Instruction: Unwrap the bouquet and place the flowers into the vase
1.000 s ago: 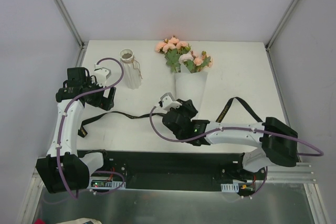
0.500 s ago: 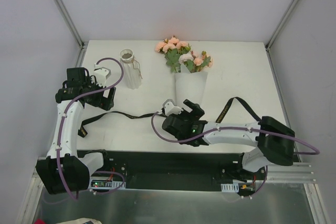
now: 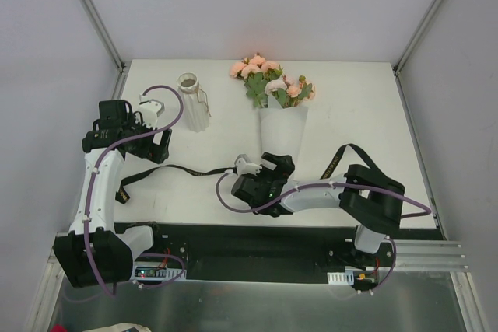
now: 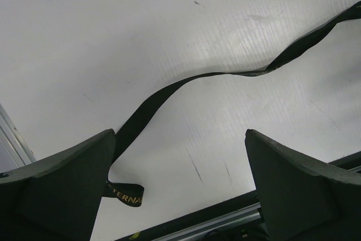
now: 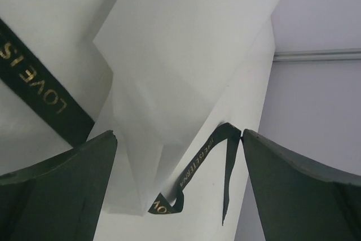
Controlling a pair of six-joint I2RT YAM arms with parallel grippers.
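Note:
The bouquet lies at the table's back centre, its peach-pink flowers (image 3: 268,83) sticking out of the white paper cone (image 3: 282,128). The cone's tip (image 5: 169,83) points at my right gripper (image 3: 263,164). That gripper is open and empty just short of the tip (image 5: 177,136). The black gold-lettered ribbon (image 3: 191,170) trails loose across the table to the left and loops off to the right (image 3: 342,157). It runs under the cone (image 5: 42,91). The vase (image 3: 192,103) stands upright at the back left. My left gripper (image 3: 159,148) hangs open over the ribbon (image 4: 169,91), gripping nothing (image 4: 180,136).
The black base rail (image 3: 257,242) runs along the table's near edge, close below the right gripper. Grey walls and metal frame posts (image 3: 93,13) enclose the table on three sides. The left arm's purple cable (image 3: 167,95) arcs close beside the vase.
My right gripper has gone from shut to open and come down toward the table, its arm folding in. The left arm, vase and bouquet have not moved.

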